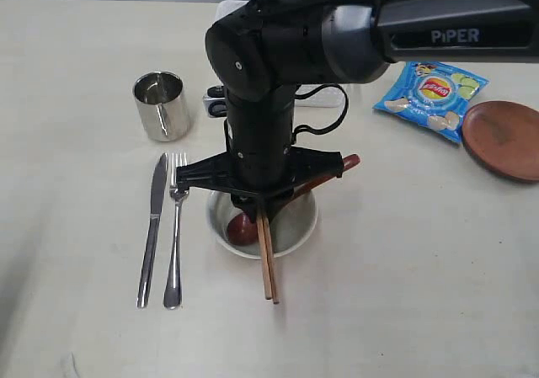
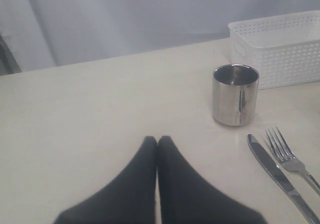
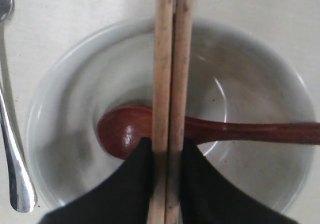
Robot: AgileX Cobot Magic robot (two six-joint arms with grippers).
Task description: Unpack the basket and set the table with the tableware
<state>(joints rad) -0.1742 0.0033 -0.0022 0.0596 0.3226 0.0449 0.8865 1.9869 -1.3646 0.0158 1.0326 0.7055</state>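
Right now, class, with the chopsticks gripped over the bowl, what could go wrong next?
1. The right gripper holds the chopsticks directly above the spoon lying in the bowl; lowering could press on the spoon and tip the bowl.
2. Released across the rim, the chopsticks might roll off toward the fork nearby.

We see a blue crisp bag [image 1: 429,98] lying flat on the bench [image 1: 404,294], printed face up and turned at a slant, with a red and yellow logo and pictured crisps. A small white and dark object [image 1: 215,102] sits farther back, mostly hidden; we cannot tell what it is. Beyond the bench's far edge hangs a pale grey backdrop [image 2: 125,19] with soft vertical folds.
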